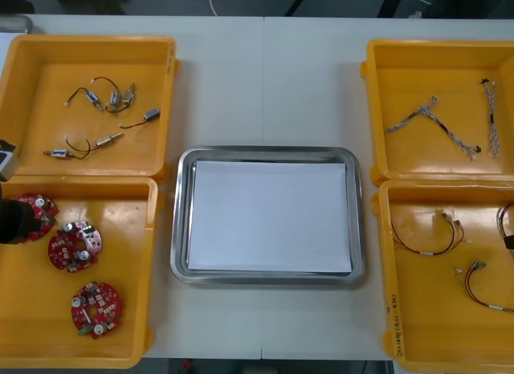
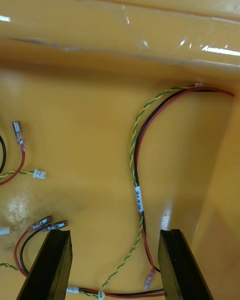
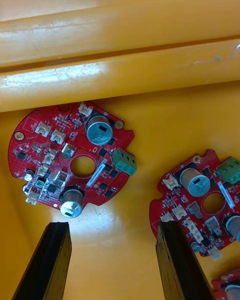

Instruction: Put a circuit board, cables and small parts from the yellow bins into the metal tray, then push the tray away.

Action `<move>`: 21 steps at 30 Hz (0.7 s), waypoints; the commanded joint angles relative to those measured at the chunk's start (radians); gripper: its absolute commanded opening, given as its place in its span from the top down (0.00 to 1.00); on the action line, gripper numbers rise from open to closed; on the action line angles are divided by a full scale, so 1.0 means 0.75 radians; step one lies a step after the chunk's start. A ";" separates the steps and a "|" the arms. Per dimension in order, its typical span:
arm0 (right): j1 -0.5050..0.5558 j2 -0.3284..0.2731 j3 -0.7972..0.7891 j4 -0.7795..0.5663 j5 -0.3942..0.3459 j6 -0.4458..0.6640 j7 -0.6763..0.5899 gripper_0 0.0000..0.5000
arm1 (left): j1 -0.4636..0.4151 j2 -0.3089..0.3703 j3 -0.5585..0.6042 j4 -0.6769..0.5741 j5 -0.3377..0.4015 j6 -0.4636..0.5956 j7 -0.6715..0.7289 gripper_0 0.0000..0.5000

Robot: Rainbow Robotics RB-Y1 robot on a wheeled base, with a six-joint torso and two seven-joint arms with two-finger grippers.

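Three round red circuit boards lie in the near left yellow bin [image 1: 136, 310]. My left gripper [image 1: 11, 220] hangs over the farthest board [image 1: 38, 208] at the bin's outer corner. In the left wrist view the gripper [image 3: 112, 265] is open, with that board [image 3: 70, 160] just beyond its fingertips and a second board [image 3: 205, 200] by the right finger. My right gripper [image 2: 114, 267] is open low in the near right bin [image 1: 418, 310], and a red, black and yellow-green cable [image 2: 137, 190] runs between its fingers. The metal tray [image 1: 265, 152], white inside, sits in the middle.
The far left bin [image 1: 32, 61] holds small metal parts [image 1: 104, 97] on black leads. Twisted blue and white cables [image 1: 438, 121] lie in the far right bin [image 1: 385, 69]. More red and yellow cables [image 1: 430, 233] lie in the near right bin. The bin wall [image 3: 120, 69] stands close behind the board.
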 commanded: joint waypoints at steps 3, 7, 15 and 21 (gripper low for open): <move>0.037 -0.053 0.045 0.076 -0.034 -0.096 0.035 0.00 | 0.033 0.062 -0.047 0.045 -0.025 -0.050 -0.047 0.00; 0.043 -0.053 0.063 0.123 -0.044 -0.155 0.055 0.00 | 0.033 0.062 -0.047 0.060 -0.035 -0.056 -0.051 0.00; 0.043 -0.053 0.094 0.172 -0.050 -0.213 0.082 0.00 | 0.033 0.062 -0.074 0.078 -0.072 -0.091 -0.053 0.00; 0.043 -0.053 0.119 0.209 -0.048 -0.245 0.088 0.00 | 0.033 0.062 -0.102 0.090 -0.107 -0.124 -0.039 0.00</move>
